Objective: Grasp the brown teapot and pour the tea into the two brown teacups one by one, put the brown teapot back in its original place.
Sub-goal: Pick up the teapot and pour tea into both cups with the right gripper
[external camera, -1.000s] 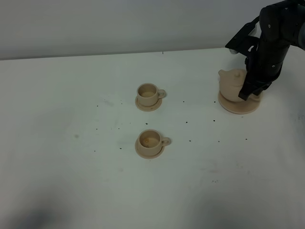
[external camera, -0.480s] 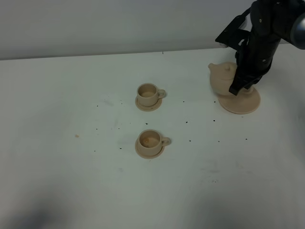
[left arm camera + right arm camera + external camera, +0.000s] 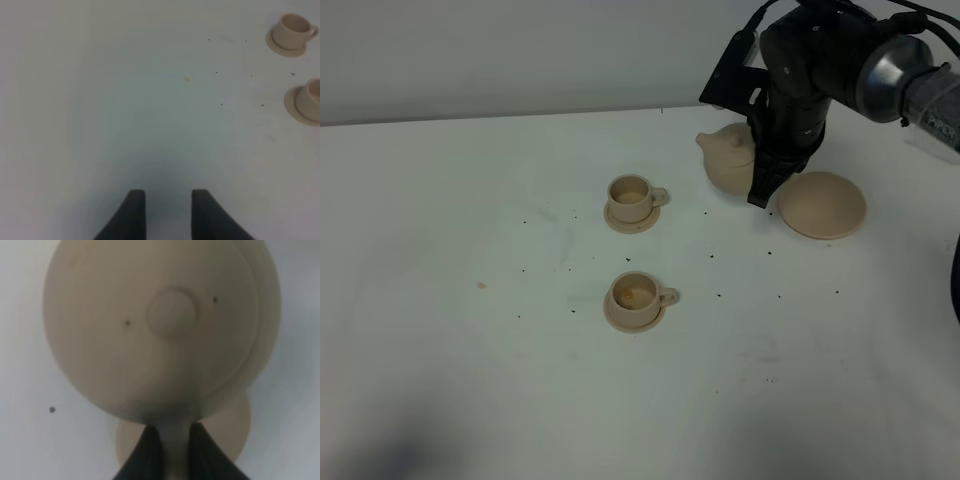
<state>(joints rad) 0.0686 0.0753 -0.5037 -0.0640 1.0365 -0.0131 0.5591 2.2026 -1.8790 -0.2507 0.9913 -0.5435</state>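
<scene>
Tan brown teapot [image 3: 728, 160] is held in the upper right of the high view, just left of the wide saucer [image 3: 822, 205]. The right gripper [image 3: 174, 442] is clamped on its handle. Upper teacup [image 3: 632, 197] and lower teacup [image 3: 636, 295] stand mid-frame. The left gripper [image 3: 167, 200] gapes empty.

— What is on the white, flat tabletop [image 3: 470, 400] in front of me?

— I count three pieces resting straight on it. A wide round light tan saucer disc [image 3: 823, 205] lies at the upper right. A small round tan saucer [image 3: 632, 228] sits just above the middle of the frame, and a second small tan saucer [image 3: 632, 326] sits below it, near but apart.

— Anything loose?

— Dark specks [image 3: 711, 256] lie scattered around the centre, and I see one tiny tan crumb [image 3: 481, 285] at the left.
</scene>
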